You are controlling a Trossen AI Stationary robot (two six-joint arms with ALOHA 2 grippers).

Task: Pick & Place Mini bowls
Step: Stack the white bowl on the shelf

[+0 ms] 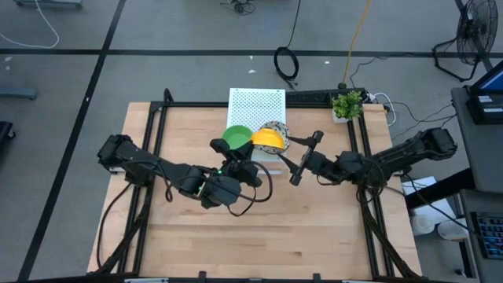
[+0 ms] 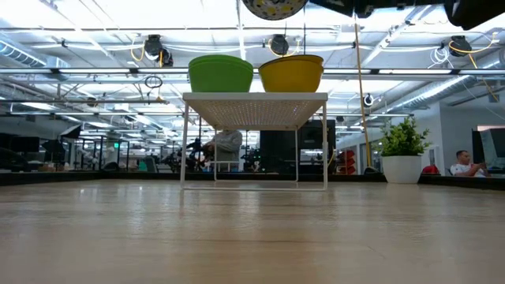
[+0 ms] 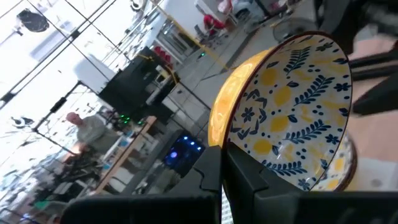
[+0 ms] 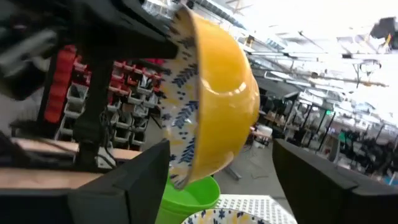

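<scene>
High view: left gripper (image 1: 250,165) holds a floral bowl (image 3: 292,112) tilted on edge, pinched at the rim, above the white box (image 1: 256,106). Green bowl (image 1: 236,136) & yellow bowl (image 1: 267,137) sit on the box. Right gripper (image 1: 302,157) spread wide beside it, empty.

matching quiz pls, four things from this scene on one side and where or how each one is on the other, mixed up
Things:
1. green bowl
2. tilted floral bowl
3. plant
4. right tool

States:
a. open, holding nothing
b. on the table, to the right of the white box
c. gripped at its rim by the left tool, in the air
d. resting on top of the white box

Pairs: 1-d, 2-c, 3-b, 4-a
</scene>
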